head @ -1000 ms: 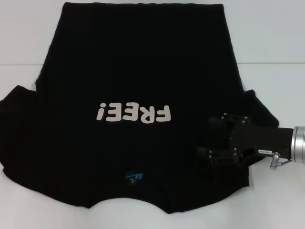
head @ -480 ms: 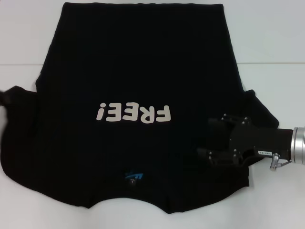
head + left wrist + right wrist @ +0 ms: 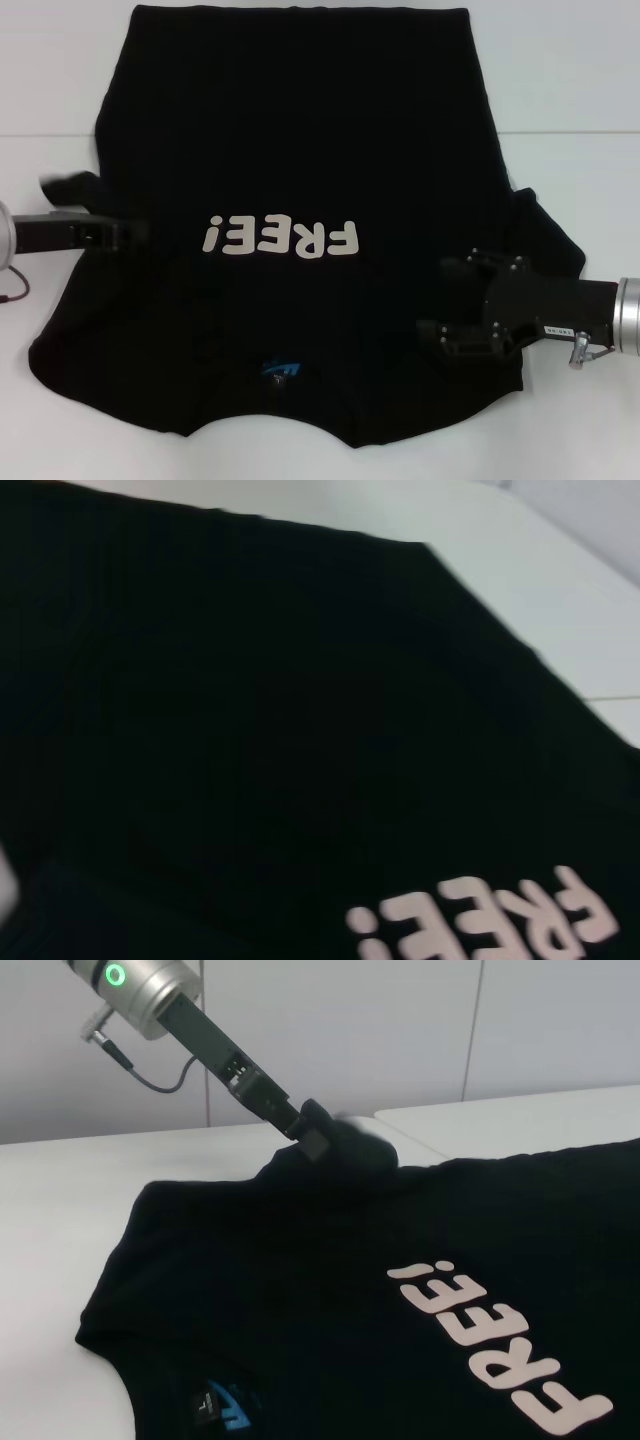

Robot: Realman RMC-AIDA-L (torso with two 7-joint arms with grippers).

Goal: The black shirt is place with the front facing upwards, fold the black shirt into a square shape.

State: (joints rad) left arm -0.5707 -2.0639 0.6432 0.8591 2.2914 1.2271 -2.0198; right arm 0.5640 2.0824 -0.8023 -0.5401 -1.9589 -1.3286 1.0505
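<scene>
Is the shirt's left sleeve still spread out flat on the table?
No: the left gripper has carried that sleeve in over the shirt, leaving bare table where it lay.

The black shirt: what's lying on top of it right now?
Above the black shirt hovers the right claw, over the sleeve side near the collar. The left claw comes over the opposite sleeve, which is folded inward. The cloth hides whatever lies beneath.
</scene>
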